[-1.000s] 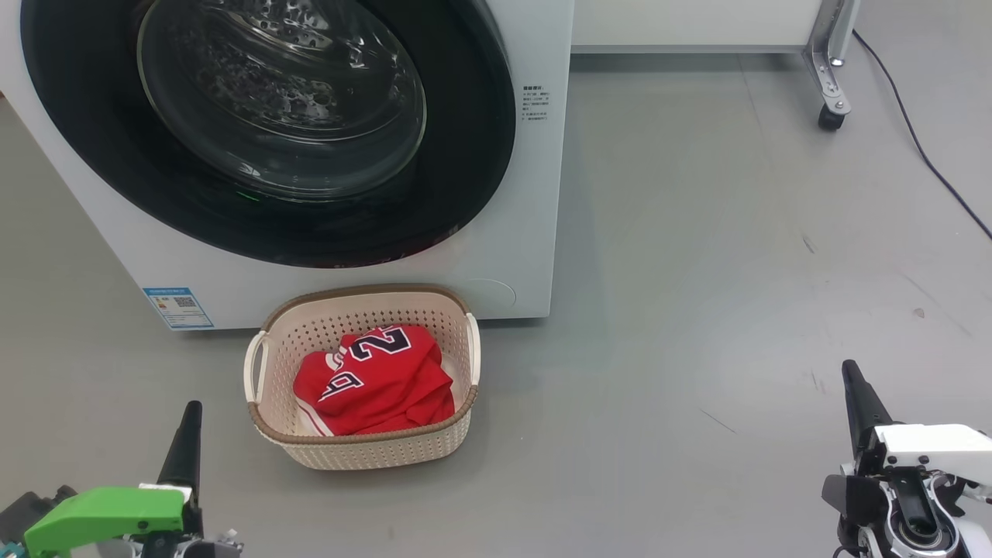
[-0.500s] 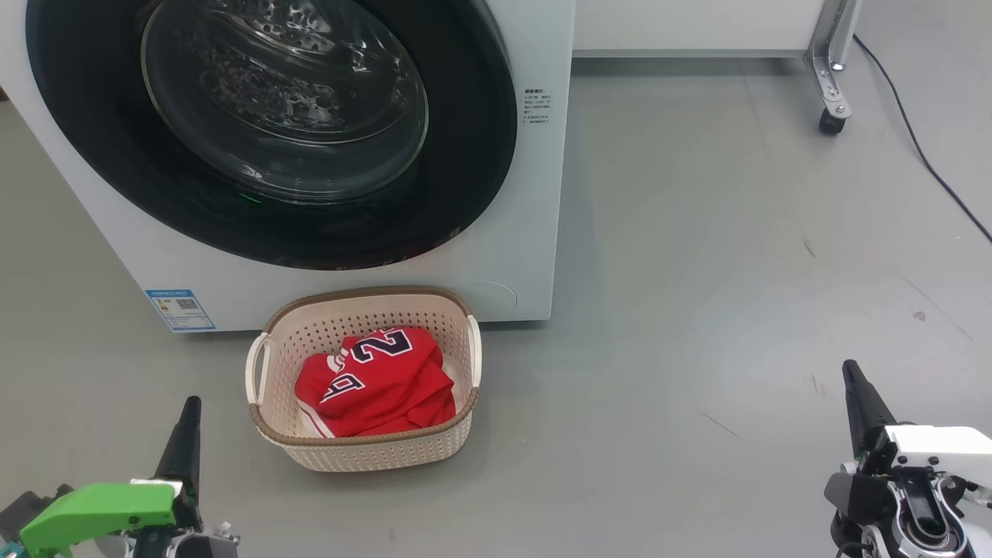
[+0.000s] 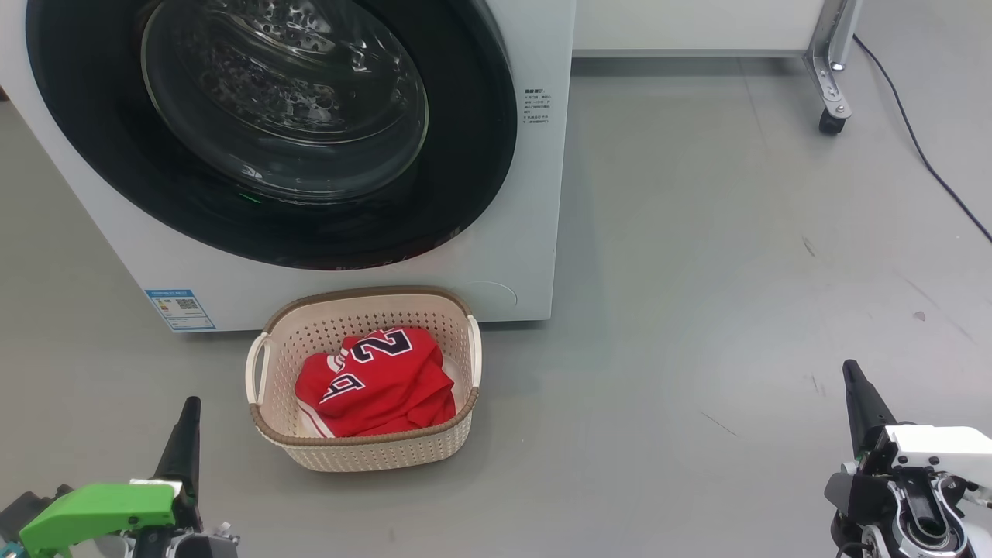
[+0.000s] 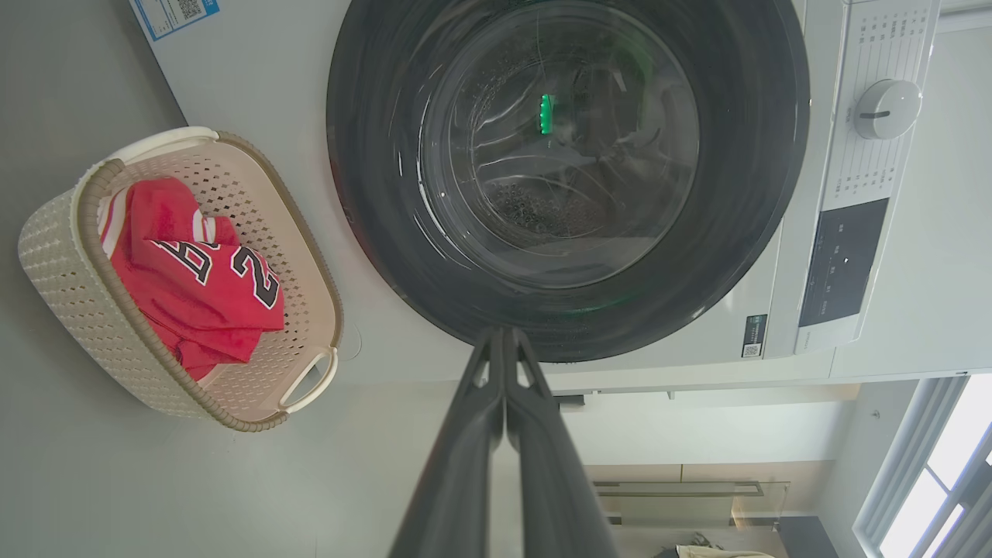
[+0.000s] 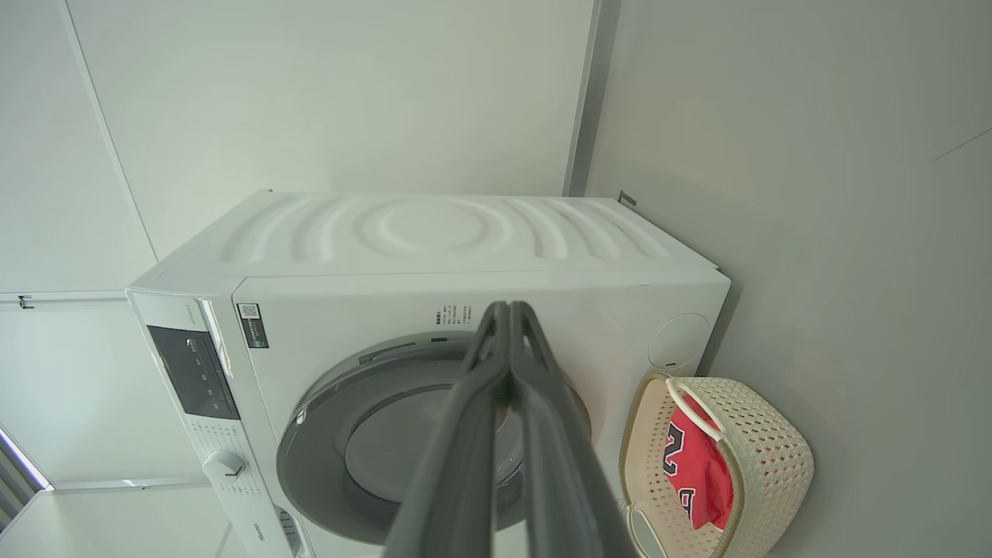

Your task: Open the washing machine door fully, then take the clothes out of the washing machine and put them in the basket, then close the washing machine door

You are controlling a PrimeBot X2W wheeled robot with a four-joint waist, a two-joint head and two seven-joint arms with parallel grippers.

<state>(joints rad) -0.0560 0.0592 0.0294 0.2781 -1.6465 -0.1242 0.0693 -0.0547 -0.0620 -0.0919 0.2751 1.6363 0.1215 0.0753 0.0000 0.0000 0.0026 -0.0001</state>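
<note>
Washing machine door [image 3: 271,132] sits shut in the head view, nearer the left gripper [image 3: 191,407] than the right gripper [image 3: 851,368], both pressed together; clothes [image 3: 376,380] lie in the basket [image 3: 364,293]. Left wrist view: fingers [image 4: 465,449] point at its rim. Right wrist view: door probably flush, foreshortened.

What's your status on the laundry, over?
Left gripper and right gripper shut, empty. Door closed, red jersey in the basket. Basket stands on the floor right under the door.
</note>
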